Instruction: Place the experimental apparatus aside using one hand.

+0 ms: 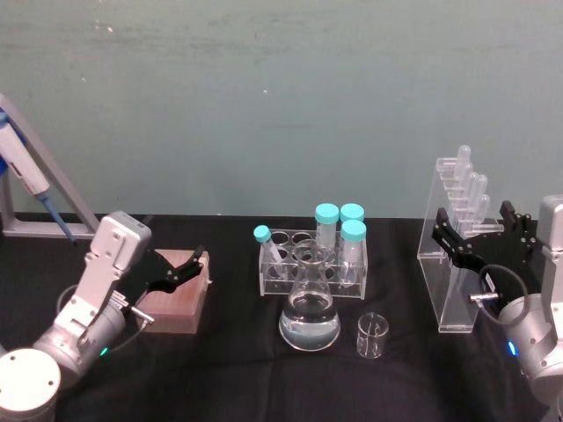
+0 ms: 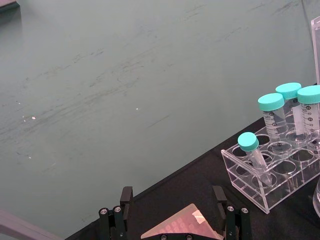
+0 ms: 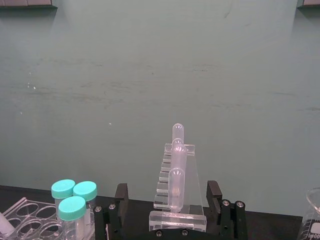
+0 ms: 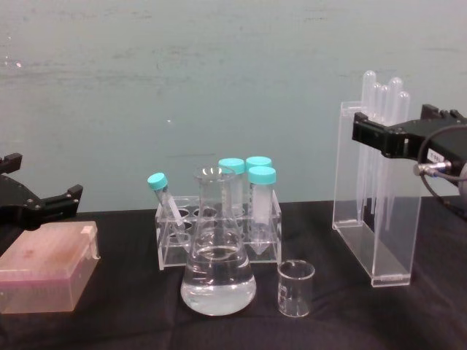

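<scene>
Spread right hand (image 1: 471, 227) straddles the acrylic stand (image 1: 453, 294) at three o'clock, its long axis twelve-to-six; spread left hand (image 1: 176, 286) hovers at nine.

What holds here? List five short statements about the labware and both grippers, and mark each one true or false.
1. The conical flask holds clear liquid. True.
2. The small beaker lies on its side. False: it stands upright beside the flask.
3. The right gripper is open at the acrylic stand. True.
4. The left gripper is shut on the flask. False: it is open over the pink box.
5. The tube rack stands behind the flask. True.
</scene>
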Controlling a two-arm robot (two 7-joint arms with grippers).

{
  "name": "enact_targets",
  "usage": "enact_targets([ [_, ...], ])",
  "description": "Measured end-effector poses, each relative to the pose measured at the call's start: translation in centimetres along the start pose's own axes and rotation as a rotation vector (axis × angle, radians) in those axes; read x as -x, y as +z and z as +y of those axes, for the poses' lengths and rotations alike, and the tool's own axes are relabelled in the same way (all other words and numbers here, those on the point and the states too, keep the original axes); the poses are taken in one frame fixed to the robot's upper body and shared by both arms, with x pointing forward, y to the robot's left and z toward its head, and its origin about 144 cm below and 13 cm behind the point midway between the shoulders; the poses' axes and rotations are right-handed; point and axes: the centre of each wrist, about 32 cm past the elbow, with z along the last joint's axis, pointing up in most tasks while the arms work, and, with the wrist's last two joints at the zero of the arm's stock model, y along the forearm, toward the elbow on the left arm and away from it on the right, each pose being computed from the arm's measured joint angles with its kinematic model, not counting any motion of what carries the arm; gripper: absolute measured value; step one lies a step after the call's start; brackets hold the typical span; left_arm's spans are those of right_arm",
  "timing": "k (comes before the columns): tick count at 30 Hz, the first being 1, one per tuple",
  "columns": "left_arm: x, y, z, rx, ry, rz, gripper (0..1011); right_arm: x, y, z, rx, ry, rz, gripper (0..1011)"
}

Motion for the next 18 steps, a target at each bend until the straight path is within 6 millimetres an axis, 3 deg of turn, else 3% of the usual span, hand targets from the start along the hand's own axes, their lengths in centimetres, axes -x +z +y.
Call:
enact_targets([
  [18, 0.00, 0.00, 0.00, 0.000, 0.000, 0.000, 1000, 0.30, -0.14, 0.21, -0.002, -0.018, -0.001, 1000],
])
